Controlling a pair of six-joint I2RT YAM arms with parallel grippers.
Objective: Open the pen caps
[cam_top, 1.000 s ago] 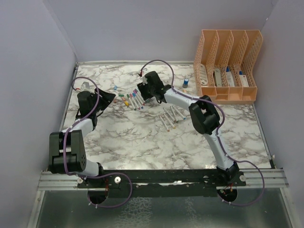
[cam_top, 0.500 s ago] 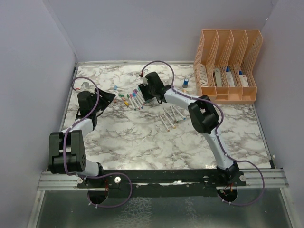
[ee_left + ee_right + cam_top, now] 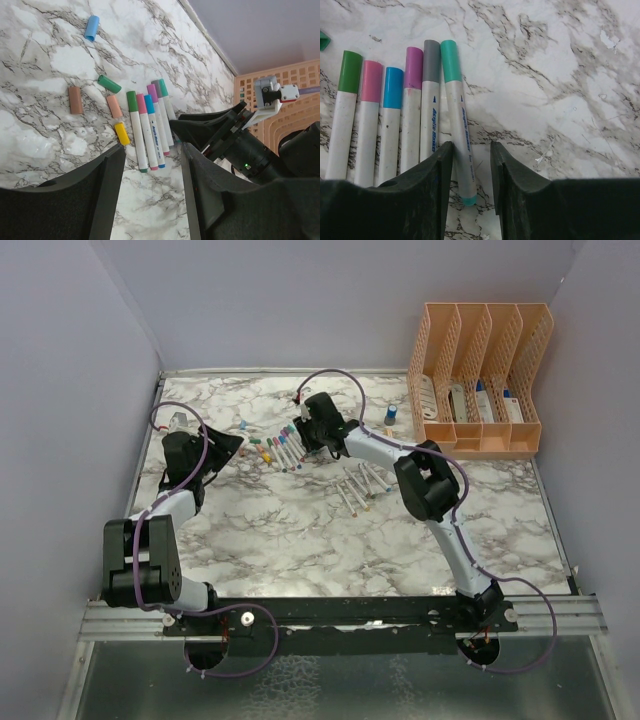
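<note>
A marble-patterned table (image 3: 300, 540) is seen from above, with two robot arms reaching over it. Six white pens (image 3: 410, 130) lie side by side a little above the centre of the overhead frame. All have their pen caps (image 3: 413, 67) on: green, pink, blue, purple, grey and teal, from left to right in the right wrist view.

The right hand (image 3: 471, 147) is low over this row, its fingers partly open and standing either side of the teal-capped pen (image 3: 457, 120) at the right end. One finger is just beside the pen's barrel and a gap shows on the other side. The pen lies flat on the table, not lifted.

The left hand (image 3: 152, 147) hovers at the left of the overhead frame, partly open and holding nothing. Five loose caps (image 3: 114, 106) lie on the table to the left of the row: blue, green, brown, peach and yellow.

A loose bunch of pens (image 3: 358, 485) lies near the middle of the table. An orange file rack (image 3: 480, 370) stands at the upper right, with a small blue cylinder (image 3: 391, 414) just to its left.
</note>
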